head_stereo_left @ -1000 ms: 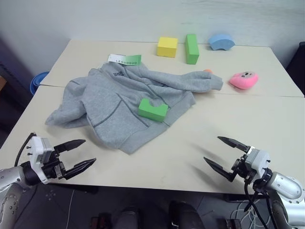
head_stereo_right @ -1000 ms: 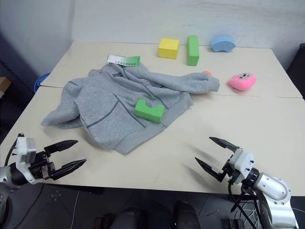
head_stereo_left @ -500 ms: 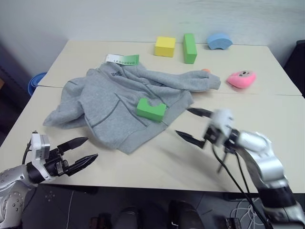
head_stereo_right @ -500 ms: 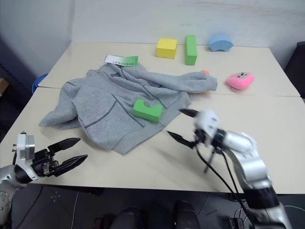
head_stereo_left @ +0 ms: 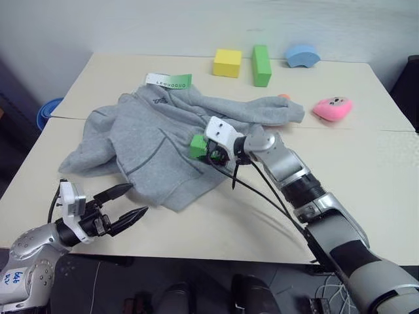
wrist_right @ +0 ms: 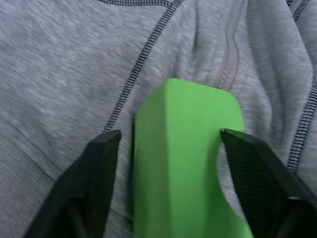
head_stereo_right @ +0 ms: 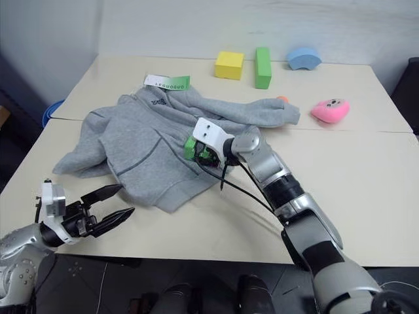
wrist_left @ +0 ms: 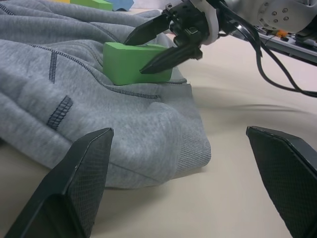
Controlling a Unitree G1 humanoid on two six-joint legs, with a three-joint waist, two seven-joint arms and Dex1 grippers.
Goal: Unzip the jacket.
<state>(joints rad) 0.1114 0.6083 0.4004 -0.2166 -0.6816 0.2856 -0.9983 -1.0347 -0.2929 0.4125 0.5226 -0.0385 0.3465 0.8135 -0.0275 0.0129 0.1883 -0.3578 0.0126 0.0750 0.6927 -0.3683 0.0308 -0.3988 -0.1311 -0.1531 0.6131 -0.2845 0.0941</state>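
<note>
On the jacket (head_stereo_left: pixel 157 140), mid-bench (head_stereo_left: pixel 366 176): right hand (wrist_left: pixel 159 43) astride green block (wrist_left: pixel 132 62), fingers apart, not yet pinching | left hand (head_stereo_left: pixel 124 204) spread near hem | advice: close squarely, lift block clear before zipper.

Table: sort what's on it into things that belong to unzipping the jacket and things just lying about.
Belongs to the job:
- jacket
- green block lying on the jacket, between the right tool's fingers
- left tool, open, near the hem

Just lying about:
- yellow block
- tall green block
- blue arch block
- pink toy
</note>
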